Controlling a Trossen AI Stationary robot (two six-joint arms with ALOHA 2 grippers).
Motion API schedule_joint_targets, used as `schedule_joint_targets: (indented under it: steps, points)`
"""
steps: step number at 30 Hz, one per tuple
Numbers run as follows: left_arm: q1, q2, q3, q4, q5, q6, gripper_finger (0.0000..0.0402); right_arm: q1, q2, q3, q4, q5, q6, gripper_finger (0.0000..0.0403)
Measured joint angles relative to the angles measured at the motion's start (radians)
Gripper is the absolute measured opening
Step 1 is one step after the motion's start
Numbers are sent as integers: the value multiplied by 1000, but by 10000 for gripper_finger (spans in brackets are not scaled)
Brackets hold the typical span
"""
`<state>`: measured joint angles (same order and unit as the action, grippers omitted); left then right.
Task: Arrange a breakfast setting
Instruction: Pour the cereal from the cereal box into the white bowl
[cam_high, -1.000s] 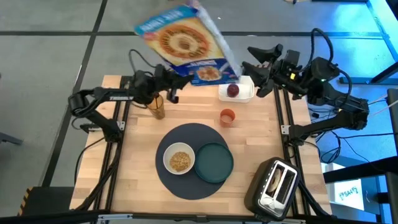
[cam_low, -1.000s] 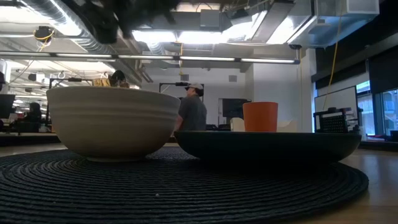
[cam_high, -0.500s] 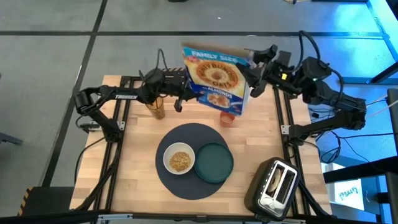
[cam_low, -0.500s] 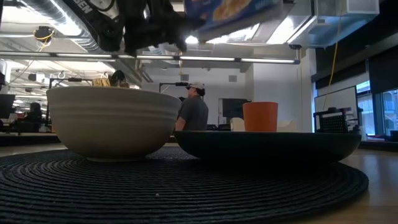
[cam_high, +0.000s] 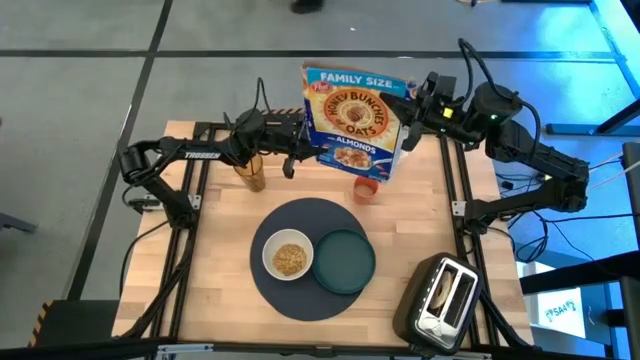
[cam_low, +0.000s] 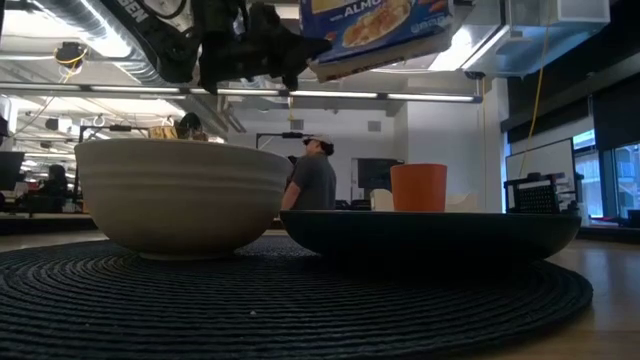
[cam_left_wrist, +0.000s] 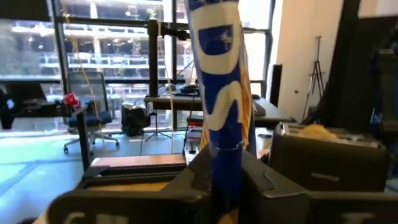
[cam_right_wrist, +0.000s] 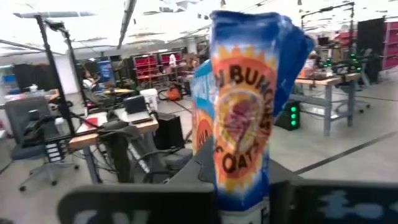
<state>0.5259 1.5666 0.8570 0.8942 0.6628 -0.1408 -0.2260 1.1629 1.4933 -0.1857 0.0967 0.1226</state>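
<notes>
A blue cereal box (cam_high: 352, 122) hangs high over the table's far middle, its front face slanting up, with both grippers shut on it. My left gripper (cam_high: 298, 150) is at its left edge and my right gripper (cam_high: 408, 120) at its right edge. On the dark grey mat (cam_high: 272, 222) stand the white bowl (cam_high: 290, 258), holding brown cereal (cam_high: 291, 259), and the dark green plate (cam_high: 346, 262). The small orange cup (cam_high: 366, 188) stands on the wood below the box. The apple is hidden. My left gripper pinches the box's left side edge (cam_left_wrist: 224, 134) between its two fingers, one on the front face and one on the back, coming level from the table's left. The box is lifted clear. My right gripper pinches the box's right side edge (cam_right_wrist: 241, 143) between its two fingers, reaching in from the table's right. The box stands between the fingers, clear of the table.
A black-and-silver toaster (cam_high: 440, 295) stands at the near right corner. A brown jar (cam_high: 252, 178) stands at the far left, under my left arm. Bare wood lies near left and left of the mat. People show in the room beyond the table.
My left gripper has swung the box from a steep tilt at the far left toward the table's right and down, turning it so that its front reads upright. My right gripper, open a second ago, has shut on the box's right edge.
</notes>
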Motion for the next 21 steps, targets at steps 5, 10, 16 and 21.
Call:
schedule_joint_targets:
  steps: [5,10,16,21]
  points:
    - [11,-56,11,-28,2,-8,92,1,-5,0,2,31,-71,1]
    - [65,-167,11,-200,-38,-12,158,2,-14,-1,44,154,-188,1]
    - [148,-400,11,-512,-88,-7,194,-38,66,-65,277,99,-247,0]
    - [184,-591,11,-763,-182,70,195,-113,175,-179,443,84,-224,0]
